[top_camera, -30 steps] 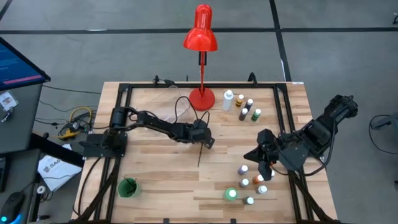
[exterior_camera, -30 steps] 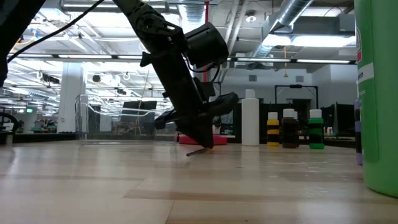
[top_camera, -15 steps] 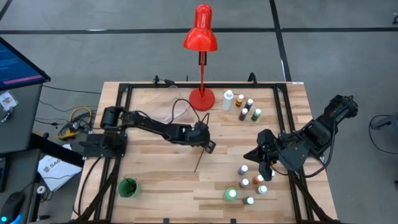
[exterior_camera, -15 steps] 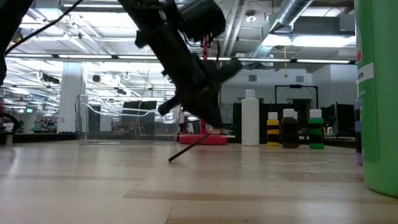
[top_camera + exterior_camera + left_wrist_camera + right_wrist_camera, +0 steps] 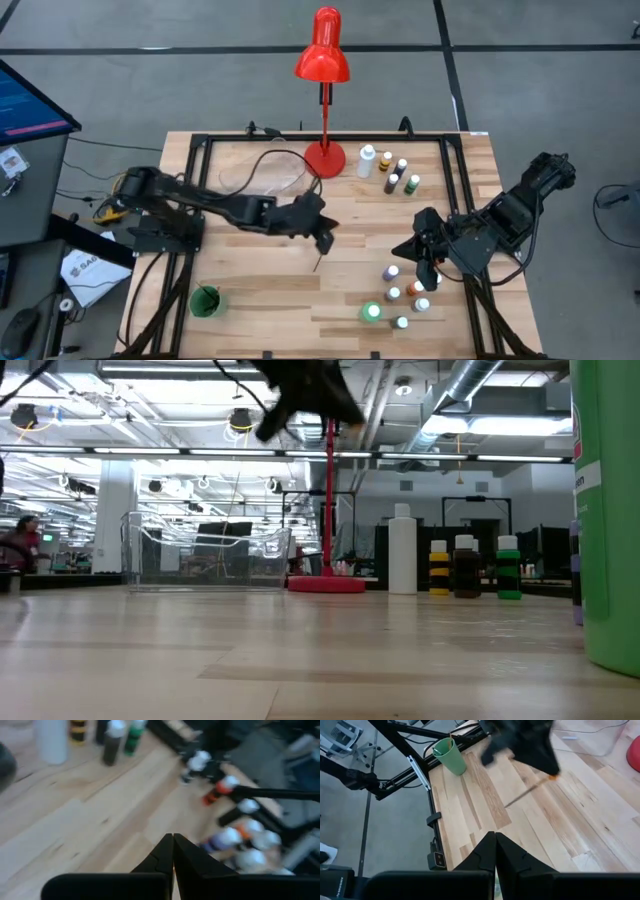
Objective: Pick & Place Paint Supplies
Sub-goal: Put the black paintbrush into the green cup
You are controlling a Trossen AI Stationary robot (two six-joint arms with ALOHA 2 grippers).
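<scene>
Seen from above, the left gripper [image 5: 322, 238] hangs over the middle of the wooden table [image 5: 260, 290], its arm reaching in from the left edge, its fingers pinched together on a thin dark brush [image 5: 319, 257] that slants down from them toward the near side; the right wrist view shows the same brush [image 5: 527, 791] jutting from under the dark gripper, clear of the boards. From table height only the underside of that gripper [image 5: 300, 385] shows, high above the surface, with nothing of the brush to be made out there. The right gripper [image 5: 420, 275] waits high over the right side of the table, fingers closed and empty, just beside a loose cluster of small paint bottles [image 5: 405, 292], mostly white-capped, with purple, orange and green ones among them. The left wrist view looks past its own closed fingers [image 5: 172, 851] toward that cluster [image 5: 235, 837], blurred. A second group of bottles [image 5: 392, 172] stands in the far part of the table, just right of the round base of a red lamp [image 5: 323, 100]; the low view lines them up as a tall white one, a yellow-and-black one, a dark one and a green one [image 5: 453, 565]. A green cup [image 5: 206, 300] sits at the near left corner, well apart from both grippers.
</scene>
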